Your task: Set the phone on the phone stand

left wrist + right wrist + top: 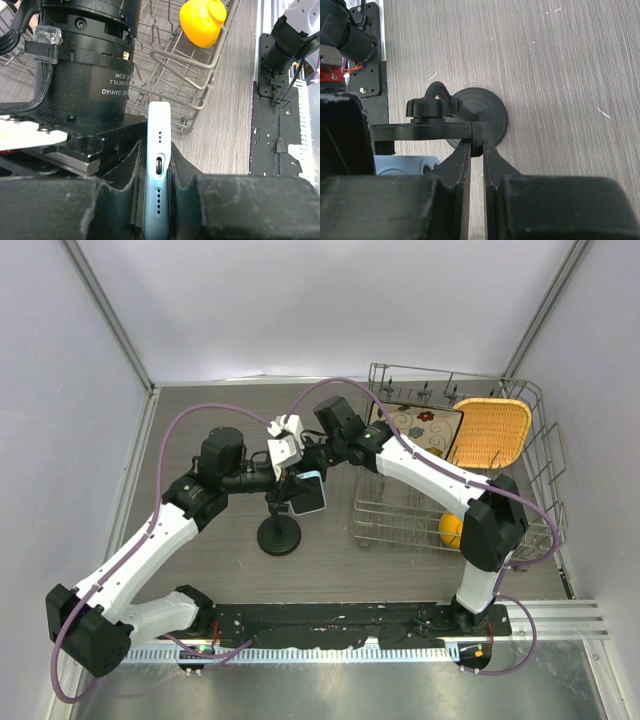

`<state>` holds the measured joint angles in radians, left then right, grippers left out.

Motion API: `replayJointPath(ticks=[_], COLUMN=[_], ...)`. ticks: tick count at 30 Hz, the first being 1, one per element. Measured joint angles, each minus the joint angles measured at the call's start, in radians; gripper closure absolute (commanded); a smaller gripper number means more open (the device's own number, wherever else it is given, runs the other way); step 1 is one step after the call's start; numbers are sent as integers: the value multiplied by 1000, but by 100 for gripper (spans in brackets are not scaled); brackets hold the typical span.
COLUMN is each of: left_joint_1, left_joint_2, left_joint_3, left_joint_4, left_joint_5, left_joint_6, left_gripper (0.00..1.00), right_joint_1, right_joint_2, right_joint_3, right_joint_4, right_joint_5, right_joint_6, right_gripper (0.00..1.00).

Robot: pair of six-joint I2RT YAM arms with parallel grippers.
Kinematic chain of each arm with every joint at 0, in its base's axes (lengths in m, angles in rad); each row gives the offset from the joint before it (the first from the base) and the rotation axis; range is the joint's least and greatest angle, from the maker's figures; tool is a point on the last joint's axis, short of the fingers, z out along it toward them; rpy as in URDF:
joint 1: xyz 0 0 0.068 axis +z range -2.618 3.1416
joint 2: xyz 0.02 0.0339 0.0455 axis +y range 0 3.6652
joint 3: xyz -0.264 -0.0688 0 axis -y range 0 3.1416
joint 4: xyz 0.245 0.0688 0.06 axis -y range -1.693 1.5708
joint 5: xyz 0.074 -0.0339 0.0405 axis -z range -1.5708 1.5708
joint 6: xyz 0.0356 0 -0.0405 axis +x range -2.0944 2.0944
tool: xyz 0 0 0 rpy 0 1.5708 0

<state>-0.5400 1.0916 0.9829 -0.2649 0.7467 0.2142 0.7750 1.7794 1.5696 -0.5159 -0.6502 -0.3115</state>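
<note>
The phone (308, 492) has a pale blue rim and is held on edge over the table's middle. In the left wrist view my left gripper (158, 148) is shut on the phone (159, 125), whose port edge points outward. The black phone stand (280, 536) stands on its round base just below it. In the right wrist view my right gripper (477, 142) is shut on the end of the stand's cross-bar (425, 131), above the disc base (485, 112). The phone's blue back (402, 165) shows at the left. In the top view the left gripper (290, 486) and right gripper (300, 466) meet at the stand's top.
A wire dish rack (540, 440) stands at the right, holding an orange basket (490, 430), a patterned plate (420, 425) and a yellow object (450, 530). The rack (175, 55) lies close beyond the phone. A black mounting plate (350, 615) runs along the near edge.
</note>
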Motion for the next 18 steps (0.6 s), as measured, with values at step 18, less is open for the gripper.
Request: replayJointPath(ticks=[18], left_joint_1=[18], left_joint_2=[-62], left_joint_3=[-25], left_joint_4=[-13], left_joint_5=[-109], left_joint_6=[8], left_gripper=[100], right_joint_1=[-14], right_joint_2=[-32], right_joint_3=[-60], right_joint_4=[112], right_joint_5=[97], right_joint_6=[90], right_gripper=[99])
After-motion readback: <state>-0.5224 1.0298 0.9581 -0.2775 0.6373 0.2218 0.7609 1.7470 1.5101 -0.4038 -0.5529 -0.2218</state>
